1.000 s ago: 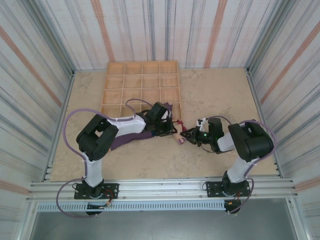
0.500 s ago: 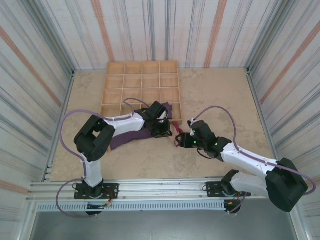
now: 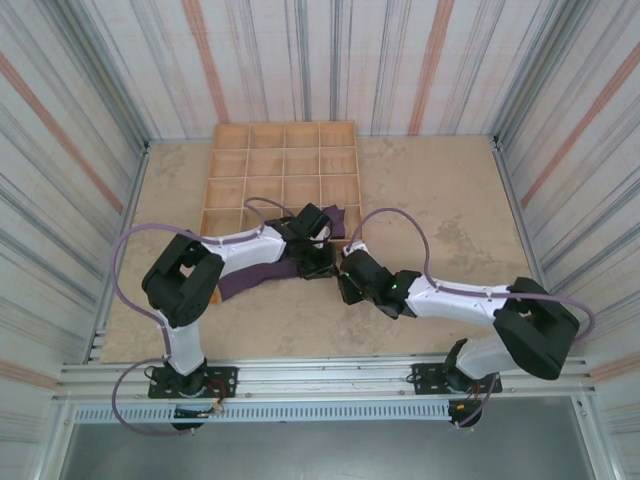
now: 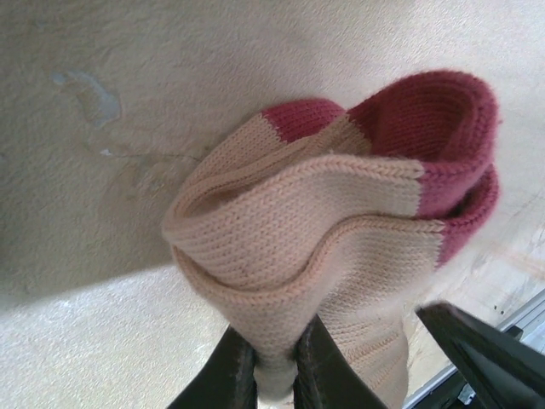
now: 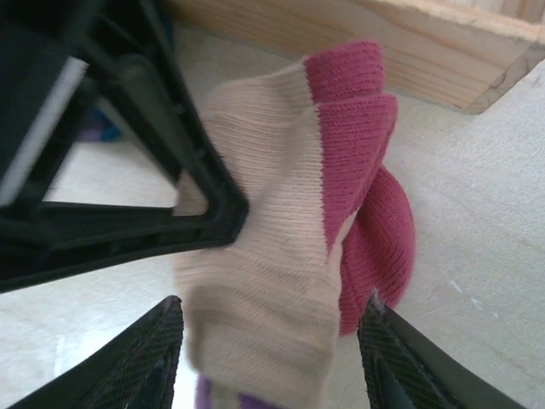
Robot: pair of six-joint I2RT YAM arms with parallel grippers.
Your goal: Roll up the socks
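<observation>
A tan sock with a red toe (image 4: 341, 213) is bunched into a loose fold just above the table. My left gripper (image 4: 274, 362) is shut on its tan end, the fabric pinched between both fingers. My right gripper (image 5: 272, 311) stands open, one finger on each side of the same sock (image 5: 281, 247), the red toe close to its right finger. In the top view both grippers meet at mid-table, the left (image 3: 322, 260) and the right (image 3: 347, 280). A purple sock (image 3: 250, 278) lies flat under the left arm.
A wooden tray with many compartments (image 3: 285, 165) sits just behind the grippers; its corner (image 5: 443, 60) is close beyond the sock. A dark purple piece of cloth (image 3: 347, 215) lies at the tray's front right corner. Striped walls enclose the table.
My right arm has swung left and stretched out, bringing its gripper up to the sock with its jaws wider apart. The left gripper has stayed shut on the sock, almost in place.
</observation>
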